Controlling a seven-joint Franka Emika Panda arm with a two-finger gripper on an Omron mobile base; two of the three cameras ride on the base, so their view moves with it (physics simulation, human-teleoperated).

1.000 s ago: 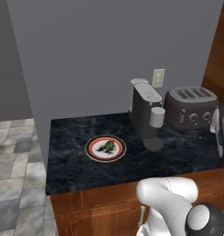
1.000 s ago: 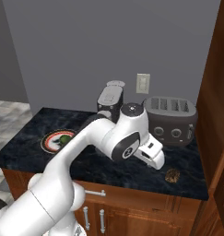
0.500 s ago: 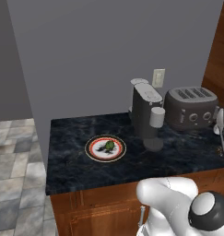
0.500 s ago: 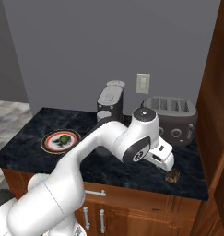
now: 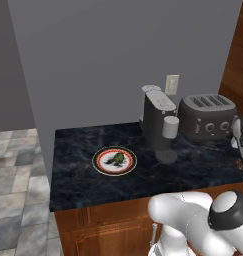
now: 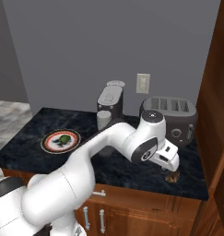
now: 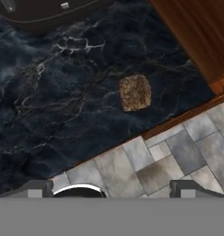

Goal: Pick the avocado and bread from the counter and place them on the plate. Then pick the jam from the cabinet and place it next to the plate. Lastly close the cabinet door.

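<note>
The avocado (image 5: 118, 158) (image 6: 64, 138), a small dark-green lump, lies on the round white plate (image 5: 100, 163) (image 6: 48, 144) with the red-orange rim, on the left part of the black marble counter (image 6: 118, 168). The bread (image 7: 135, 92) (image 6: 172, 177), a brown speckled slice, lies flat near the counter's front right edge. My gripper (image 6: 170, 167) (image 7: 113, 188) hangs well above the counter, short of the bread, open, with nothing between its widely spread fingertips (image 7: 39, 186). The reddish-brown cabinet (image 6: 215, 106) rises at the right. The jam is out of view.
A grey coffee machine (image 5: 158, 120) (image 6: 109, 103) and a dark toaster (image 5: 207, 117) (image 6: 171, 113) stand at the back of the counter against the grey wall. Tiled floor (image 7: 168, 152) lies beyond the counter's front edge, close to the bread.
The arm has swung right and lowered, bringing the hand toward the bread by the counter's right end. The jaws stayed open. Plate and avocado have not moved.
</note>
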